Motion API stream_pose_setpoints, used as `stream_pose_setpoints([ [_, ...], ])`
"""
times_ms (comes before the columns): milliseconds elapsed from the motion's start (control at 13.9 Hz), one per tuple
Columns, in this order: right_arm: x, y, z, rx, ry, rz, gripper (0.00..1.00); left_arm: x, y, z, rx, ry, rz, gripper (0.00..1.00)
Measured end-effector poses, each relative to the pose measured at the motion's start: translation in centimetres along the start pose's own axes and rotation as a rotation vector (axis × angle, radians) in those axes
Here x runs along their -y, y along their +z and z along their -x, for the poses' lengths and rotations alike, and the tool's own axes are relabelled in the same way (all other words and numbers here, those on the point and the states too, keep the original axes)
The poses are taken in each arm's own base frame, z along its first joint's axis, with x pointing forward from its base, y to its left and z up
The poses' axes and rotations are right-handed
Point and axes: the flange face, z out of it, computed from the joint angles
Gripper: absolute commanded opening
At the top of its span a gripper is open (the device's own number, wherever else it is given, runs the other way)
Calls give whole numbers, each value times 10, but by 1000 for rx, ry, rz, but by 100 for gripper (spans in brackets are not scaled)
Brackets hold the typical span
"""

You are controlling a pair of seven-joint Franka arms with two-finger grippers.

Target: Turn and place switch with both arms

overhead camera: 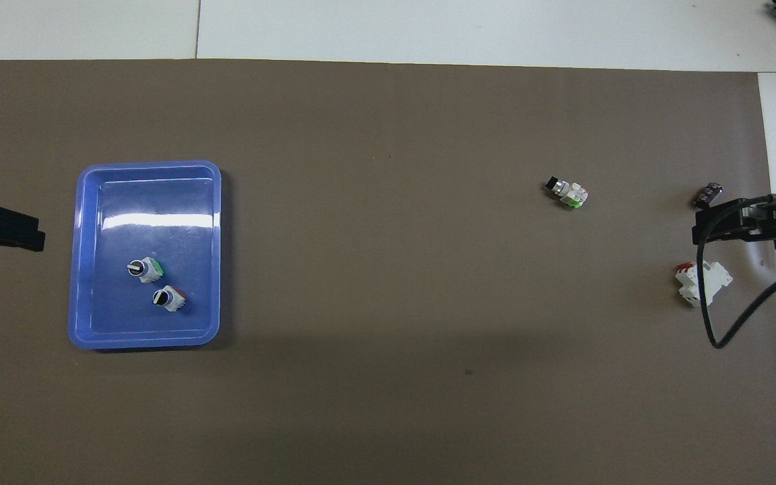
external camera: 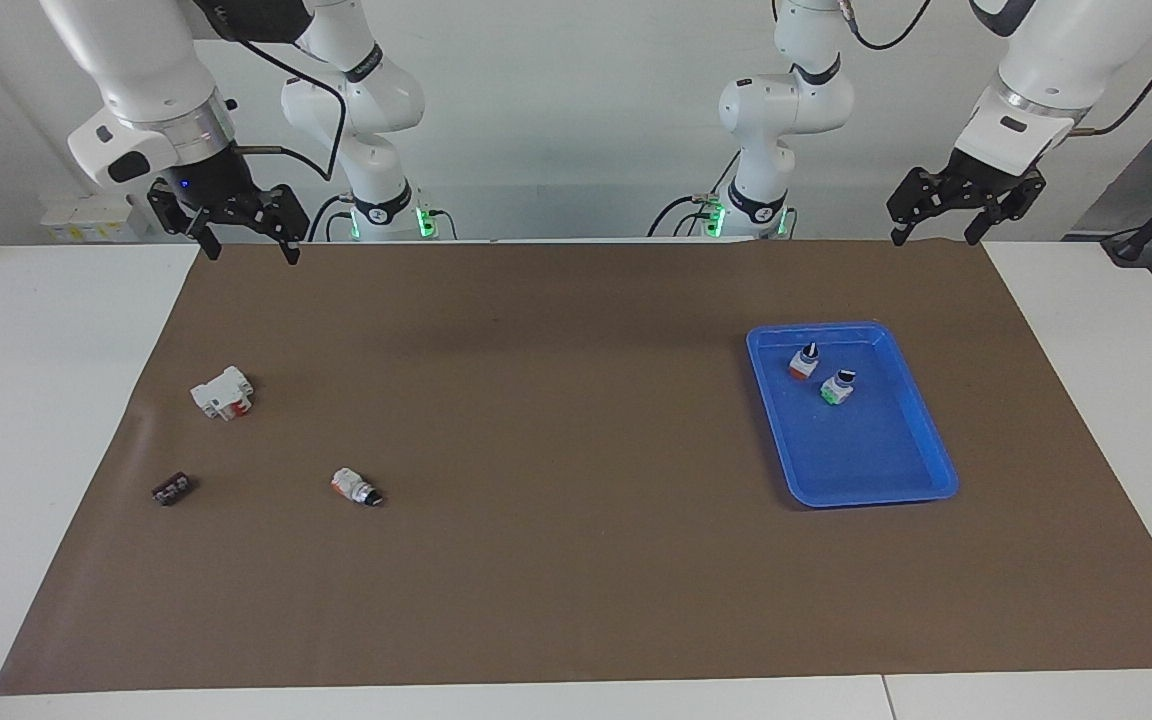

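Toward the right arm's end of the table (external camera: 576, 600), on the brown mat (external camera: 556, 330), the switch (external camera: 356, 487) lies on its side, well away from the robots' edge, its orange-red end turned toward the right arm's end and its black knob pointing toward the left arm's end. In the overhead view the same switch (overhead camera: 566, 191) sits out in the open mat, apart from everything else. Nearer the robots and closer to the right arm's end stands a bigger white block with a red part (external camera: 223, 392). A small dark part (external camera: 172, 489) rests close to the mat's edge at that end, level with the switch and well apart from it.

At the left arm's end a blue tray (external camera: 921, 420) sits on the mat. Two switches stand upright in it, knobs up, in the half nearer the robots: one with a red base (external camera: 804, 362) and, just beside it, one with a green base (external camera: 838, 387).

Both arms are raised and wait at the two ends of the table. The right hand (external camera: 244, 240) hangs over the middle of the mat's side at the right arm's end, fingers spread apart and holding nothing. The left hand (external camera: 936, 232) hangs over the middle of the mat's side at the left arm's end, fingers likewise spread and holding nothing.
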Motion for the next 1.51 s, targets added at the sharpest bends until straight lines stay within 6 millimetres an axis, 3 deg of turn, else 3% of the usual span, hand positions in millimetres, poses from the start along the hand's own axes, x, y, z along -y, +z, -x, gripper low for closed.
stream_pose_setpoints([
  [645, -2, 1, -5, -32, 4, -4, 100, 0, 0, 0, 0, 0, 0, 100],
  [932, 2, 25, -30, -79, -44, -6, 100, 0, 0, 0, 0, 0, 0, 100],
  [1147, 12, 85, -72, -98, -181, -19, 100, 0, 0, 0, 0, 0, 0, 100],
  [1363, 21, 172, -113, -118, -410, -7, 100, 0, 0, 0, 0, -1, 0, 100],
  [1506, 27, 233, -122, -144, -558, 4, 100, 0, 0, 0, 0, -1, 0, 100],
])
